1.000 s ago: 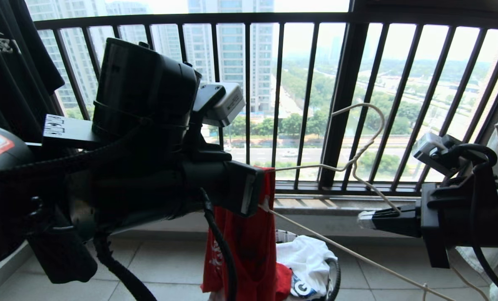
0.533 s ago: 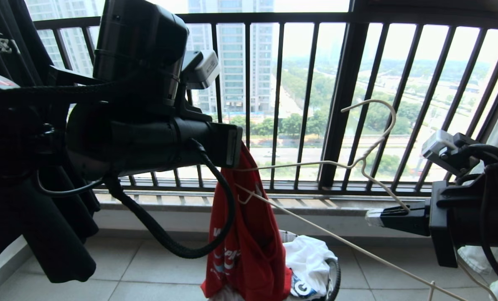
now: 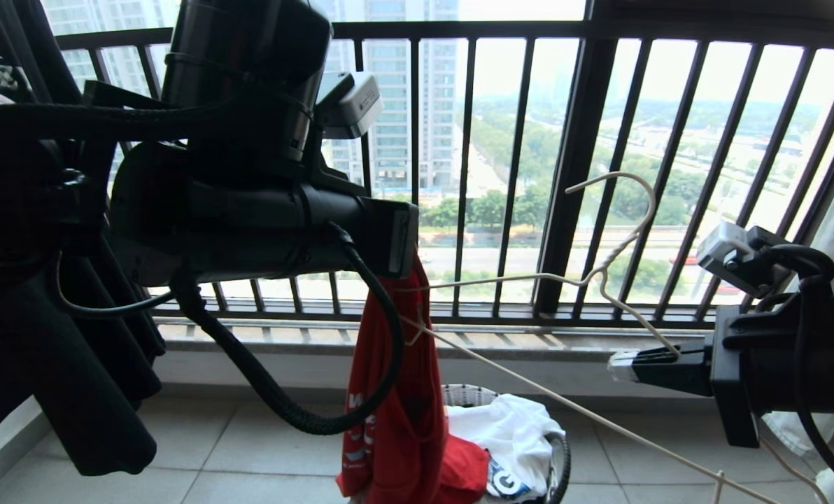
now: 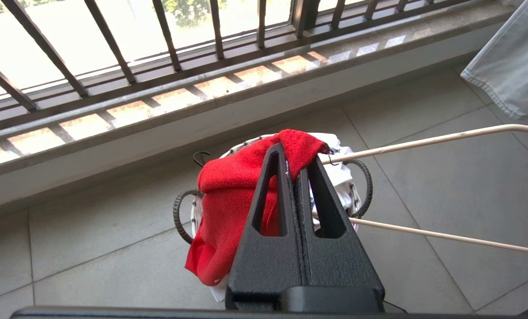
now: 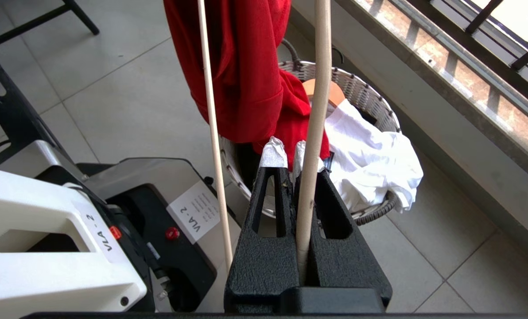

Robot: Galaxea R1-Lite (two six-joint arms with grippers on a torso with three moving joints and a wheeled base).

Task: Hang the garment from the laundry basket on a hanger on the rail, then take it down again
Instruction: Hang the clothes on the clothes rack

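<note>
The red garment (image 3: 396, 399) hangs from my left gripper (image 3: 404, 245), which is shut on a fold of its edge (image 4: 301, 146); its lower end trails into the laundry basket (image 3: 561, 455). My right gripper (image 3: 616, 365) is shut on one arm of the cream hanger (image 3: 602, 269), held level with the hook pointing up in front of the railing. In the left wrist view the hanger's (image 4: 423, 141) other arm reaches the pinched red cloth (image 4: 228, 190) beside my left gripper (image 4: 293, 155). The right wrist view shows the hanger wire (image 5: 317, 88) running between my right gripper's (image 5: 286, 155) taped fingers. The rail is out of view.
A white garment (image 3: 515, 427) lies in the basket (image 5: 370, 95). Black clothing (image 3: 74, 350) hangs at the left, pale grey cloth (image 4: 512, 57) at the right. The black railing (image 3: 578, 175) and its ledge run across the back. The robot's base (image 5: 69, 221) stands close behind.
My left arm has shifted a little at about the same height, and the red garment still trails into the basket. The right gripper and the hanger have stayed almost where they were.
</note>
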